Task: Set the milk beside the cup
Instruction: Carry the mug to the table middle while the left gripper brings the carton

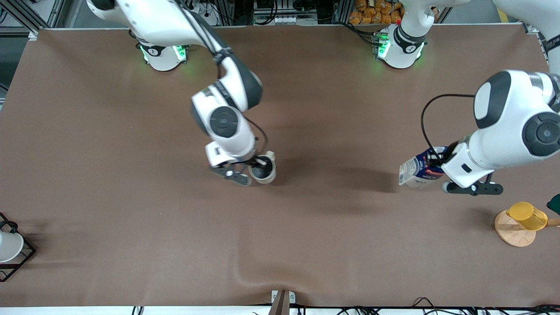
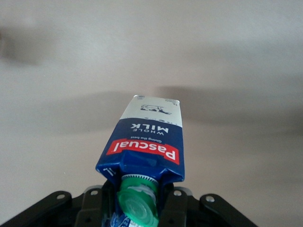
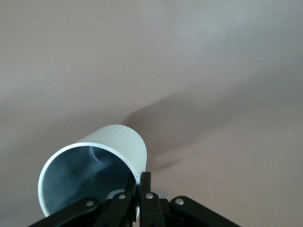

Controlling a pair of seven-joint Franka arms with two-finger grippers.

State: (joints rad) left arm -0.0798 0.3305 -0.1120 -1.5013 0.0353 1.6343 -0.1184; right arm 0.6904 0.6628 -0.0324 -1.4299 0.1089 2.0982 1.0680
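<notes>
The milk (image 1: 419, 169) is a dark blue carton with a red label and a green cap (image 2: 138, 204). My left gripper (image 1: 439, 162) is shut on its top and holds it tilted over the table with its base toward the table's middle. In the left wrist view the milk (image 2: 147, 142) points away from the fingers (image 2: 174, 204). The cup (image 1: 264, 169) is an off-white mug with a grey inside, near the table's middle. My right gripper (image 1: 259, 164) is shut on its rim, one finger inside and one outside. The cup (image 3: 99, 165) shows tilted in the right wrist view.
A yellow cup (image 1: 527, 215) hangs on a wooden mug stand with a round base near the left arm's end, nearer the front camera than the milk. A white cup in a black wire frame (image 1: 9, 247) sits at the right arm's end. The brown tablecloth (image 1: 175, 227) has a fold at its front edge.
</notes>
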